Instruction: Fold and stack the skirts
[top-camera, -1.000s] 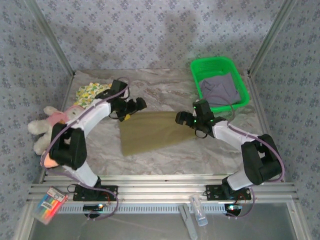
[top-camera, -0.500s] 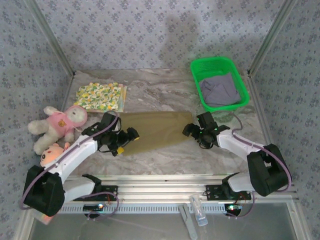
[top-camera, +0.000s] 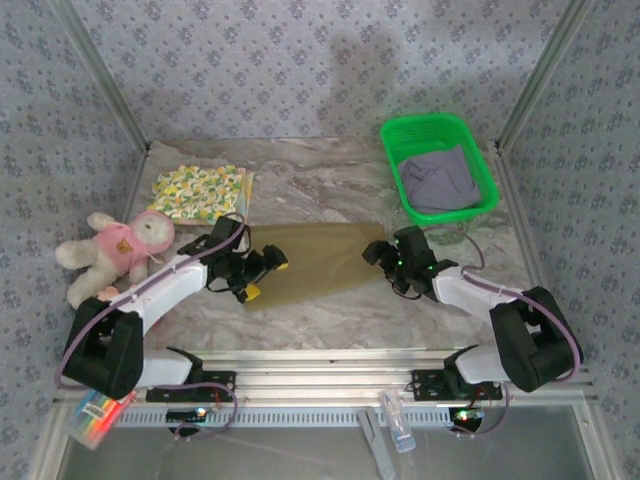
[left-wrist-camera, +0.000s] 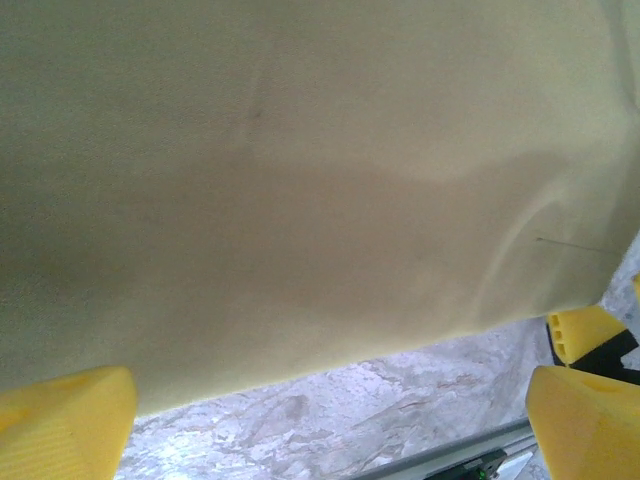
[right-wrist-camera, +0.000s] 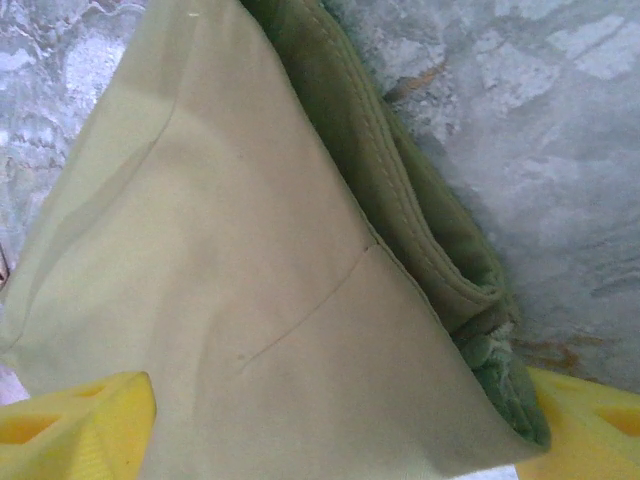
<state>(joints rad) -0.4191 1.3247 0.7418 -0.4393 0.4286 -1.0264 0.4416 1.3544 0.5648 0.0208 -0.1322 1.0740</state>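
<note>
Top external, left arm: elbow bent, reaching low over the table (top-camera: 330, 185), with the left gripper (top-camera: 265, 278) parked at the near-left corner of the olive skirt (top-camera: 315, 262).
Top external, right arm: stretched low and to the left, right gripper (top-camera: 385, 253) at that skirt's right edge.
Top external, other skirts: floral skirt (top-camera: 198, 192) is folded back-left, and the lavender skirt (top-camera: 437, 182) sits in the green basket (top-camera: 430, 125).
Left wrist: yellow fingertips (left-wrist-camera: 60, 420) are way apart with nothing pinched, and the skirt's edge lies just past them on the marble.
Right wrist: fingertips (right-wrist-camera: 75, 425) are spread wide too, with the skirt's folded corner lying loose between them, not squeezed.
</note>
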